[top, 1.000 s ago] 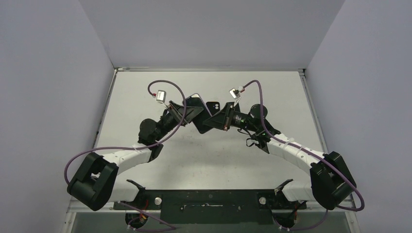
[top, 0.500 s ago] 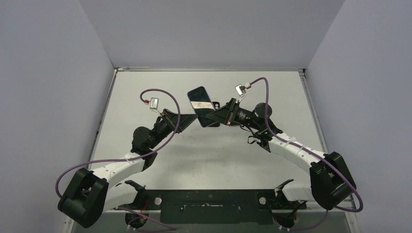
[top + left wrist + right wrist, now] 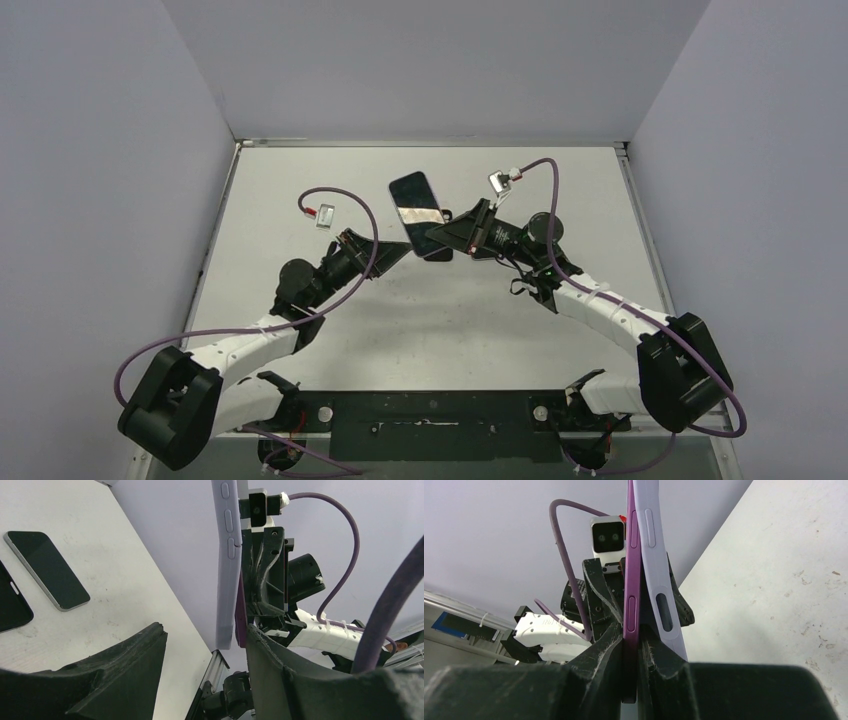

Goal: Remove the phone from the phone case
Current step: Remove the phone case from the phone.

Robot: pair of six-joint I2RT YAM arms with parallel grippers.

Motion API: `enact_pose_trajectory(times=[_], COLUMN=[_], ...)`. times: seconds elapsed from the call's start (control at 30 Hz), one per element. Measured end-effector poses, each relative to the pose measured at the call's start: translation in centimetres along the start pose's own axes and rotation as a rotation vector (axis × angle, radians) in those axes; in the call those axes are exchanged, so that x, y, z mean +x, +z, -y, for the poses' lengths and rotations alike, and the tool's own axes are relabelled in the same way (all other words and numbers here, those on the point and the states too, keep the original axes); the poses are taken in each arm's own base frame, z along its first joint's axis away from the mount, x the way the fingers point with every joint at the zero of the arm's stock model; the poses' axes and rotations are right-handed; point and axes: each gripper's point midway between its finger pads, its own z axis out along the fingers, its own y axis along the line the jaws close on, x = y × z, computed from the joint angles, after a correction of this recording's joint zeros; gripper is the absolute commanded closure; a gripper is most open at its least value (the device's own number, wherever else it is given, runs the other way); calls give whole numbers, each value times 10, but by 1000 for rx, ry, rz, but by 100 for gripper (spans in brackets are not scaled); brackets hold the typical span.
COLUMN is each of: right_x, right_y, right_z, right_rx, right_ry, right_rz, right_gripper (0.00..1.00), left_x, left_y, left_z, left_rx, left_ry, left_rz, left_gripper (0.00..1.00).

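Pinching the purple phone by its rim above the far middle of the tabletop, right tool anchors it so the lilac case, bowed off one side, faces the left tool, fingers apart nearby, apparently for peeling.

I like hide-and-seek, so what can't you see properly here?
- Right wrist view: the phone's lower end hides between the right gripper's fingers; the case's top is cut off by the edge.
- Left wrist view: one dark phone on the table is cut off by the left edge.
- Top view: the case is hidden behind the phone.
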Motion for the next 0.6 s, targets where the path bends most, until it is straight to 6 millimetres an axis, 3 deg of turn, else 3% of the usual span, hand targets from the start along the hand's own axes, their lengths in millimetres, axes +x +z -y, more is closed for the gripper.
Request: enact_pose_trajectory(times=[0.33, 0.6], right_x=[-3, -2], right_y=[-1, -2], right_z=[1, 1], right_rx=[6, 3], right_ry=[10, 10], right_rz=[15, 14], right_gripper=[100, 100], left_x=[9, 12], left_y=[1, 4], left_z=[-10, -11], left_rx=[-24, -27], left_ry=[0, -5], left_rz=[-34, -46], left_gripper=[50, 45])
